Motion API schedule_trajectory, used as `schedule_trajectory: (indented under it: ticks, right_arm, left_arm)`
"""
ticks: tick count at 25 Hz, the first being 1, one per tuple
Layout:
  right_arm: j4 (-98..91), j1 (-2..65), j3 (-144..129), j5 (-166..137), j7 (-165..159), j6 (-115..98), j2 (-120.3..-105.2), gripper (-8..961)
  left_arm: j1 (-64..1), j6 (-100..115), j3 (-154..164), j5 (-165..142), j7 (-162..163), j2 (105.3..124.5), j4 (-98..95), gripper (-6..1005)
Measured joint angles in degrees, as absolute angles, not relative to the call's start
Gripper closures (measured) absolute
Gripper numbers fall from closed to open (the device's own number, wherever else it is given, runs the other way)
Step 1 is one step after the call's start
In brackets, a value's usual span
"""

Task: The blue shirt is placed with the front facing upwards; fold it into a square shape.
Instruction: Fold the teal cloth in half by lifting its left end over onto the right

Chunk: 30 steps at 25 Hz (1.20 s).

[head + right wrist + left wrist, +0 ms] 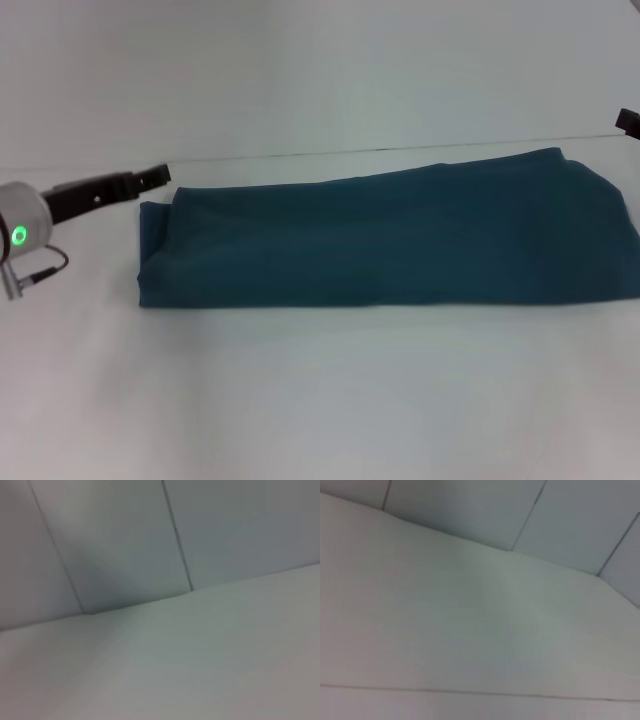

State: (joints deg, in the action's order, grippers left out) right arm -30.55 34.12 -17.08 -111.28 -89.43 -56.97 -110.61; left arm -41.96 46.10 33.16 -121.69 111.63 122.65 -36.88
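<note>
The blue shirt (390, 240) is lying folded lengthwise on the desk (320, 400). The left gripper (150, 178) is hovering beside its left end; finger state cannot be determined.

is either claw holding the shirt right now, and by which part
Nothing is held. The blue shirt lies folded into a long band on the table; the left claw sits just off its corner, the right claw apart.

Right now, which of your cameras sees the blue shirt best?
The head view. It shows the blue shirt lying across the white table as a long folded band. Both wrist views show only bare table and wall, with no shirt in them.
</note>
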Motion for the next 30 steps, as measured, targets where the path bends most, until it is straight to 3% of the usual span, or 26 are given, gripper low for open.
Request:
schedule_trajectory:
  ticks: [15,30]
  right_arm:
    - [-42.87,25.58,-21.59,-111.65,-109.44,-78.14,-109.6,217]
    - [-43.47,25.58,-21.62,-111.63,-110.68,-77.36,-109.65,220]
  left_arm:
    - [-37.06,50.18,37.35,-126.14,109.36,123.77,-38.84,216]
    - [-31.79,60.46,37.23,-126.21,109.78,123.84,-44.43,222]
